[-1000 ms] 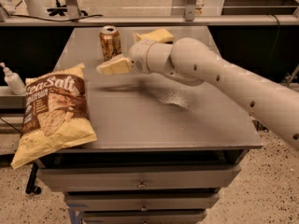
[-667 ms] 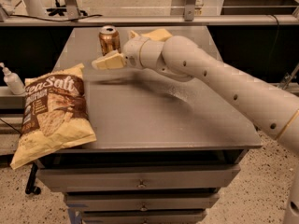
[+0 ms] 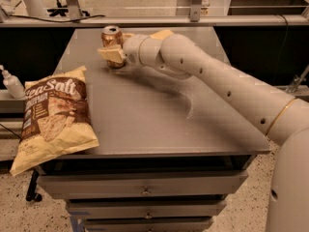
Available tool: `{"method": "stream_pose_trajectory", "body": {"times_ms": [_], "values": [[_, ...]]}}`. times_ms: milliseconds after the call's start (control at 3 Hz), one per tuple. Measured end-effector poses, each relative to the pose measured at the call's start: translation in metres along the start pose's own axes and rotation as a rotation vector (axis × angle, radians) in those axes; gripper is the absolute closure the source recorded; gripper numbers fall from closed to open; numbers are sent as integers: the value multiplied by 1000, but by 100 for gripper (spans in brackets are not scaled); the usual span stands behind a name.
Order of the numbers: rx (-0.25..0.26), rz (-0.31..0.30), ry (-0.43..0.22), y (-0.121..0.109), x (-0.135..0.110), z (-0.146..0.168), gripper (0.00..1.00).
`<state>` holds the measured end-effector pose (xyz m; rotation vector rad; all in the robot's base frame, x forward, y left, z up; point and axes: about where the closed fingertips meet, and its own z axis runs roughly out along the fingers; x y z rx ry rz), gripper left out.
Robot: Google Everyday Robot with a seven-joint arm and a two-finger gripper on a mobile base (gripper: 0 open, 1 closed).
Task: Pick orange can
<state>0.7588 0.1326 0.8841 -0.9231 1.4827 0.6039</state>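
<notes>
The orange can (image 3: 112, 36) stands upright near the back edge, left of centre, of the grey table top (image 3: 145, 120), copper-coloured with a silver top. My gripper (image 3: 116, 50) is at the can, open, reaching in from the right. One pale finger (image 3: 109, 55) lies across the front of the can's lower half, and the other shows just behind the can on its right. The can's bottom shows below the finger. My white arm (image 3: 217, 83) stretches across the table from the lower right.
A large brown and yellow chip bag (image 3: 53, 117) lies on the table's left front edge, overhanging it. A yellow sponge (image 3: 161, 34) peeks out behind my wrist. A small pump bottle (image 3: 12, 83) stands off the table at left. Drawers (image 3: 145, 190) sit below.
My gripper has moved left and farther back until it reached the can. The can, the bag and the sponge have stayed in place.
</notes>
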Motion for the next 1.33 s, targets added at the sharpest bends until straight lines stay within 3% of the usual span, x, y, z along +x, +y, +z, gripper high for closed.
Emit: {"method": "stream_pose_trajectory", "body": {"times_ms": [333, 667, 1000, 1333], "values": [[3, 3, -3, -6, -3, 0, 64], [-12, 6, -43, -9, -22, -1, 87], [-40, 0, -110, -8, -62, -9, 100], [-43, -1, -116, -8, -65, -9, 100]]}}
